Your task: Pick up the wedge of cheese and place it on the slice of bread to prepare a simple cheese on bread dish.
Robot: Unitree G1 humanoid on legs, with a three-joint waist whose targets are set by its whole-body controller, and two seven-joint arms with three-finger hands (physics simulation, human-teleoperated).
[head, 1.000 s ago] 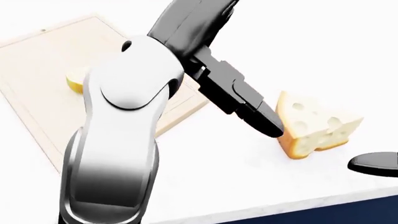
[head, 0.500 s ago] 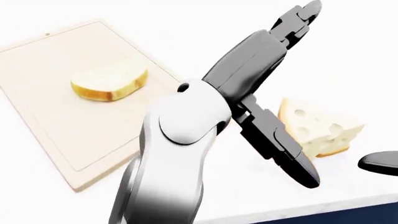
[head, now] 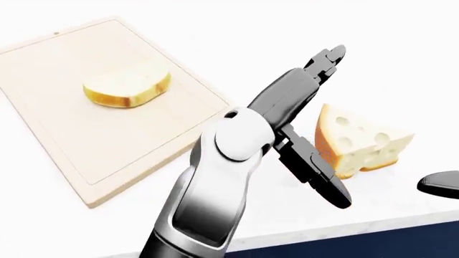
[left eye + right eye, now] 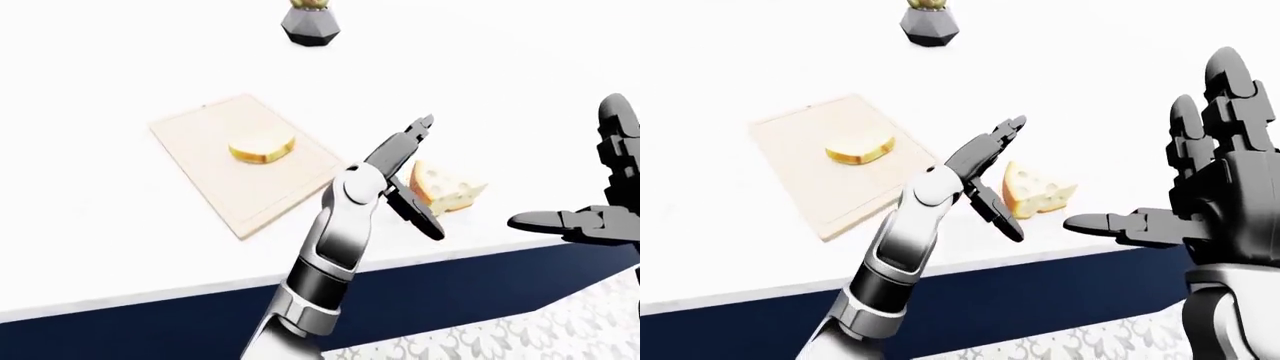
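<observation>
Both hands spread-fingered: left hand beside cheese wedge could knock it rightward off the counter edge; right hand idle.

We take this for a simulated kitchen, a white marble-look counter with a dark navy base, a pale wooden cutting board carrying a slice of bread, a wedge of cheese beside it, patterned floor tiles below
</observation>
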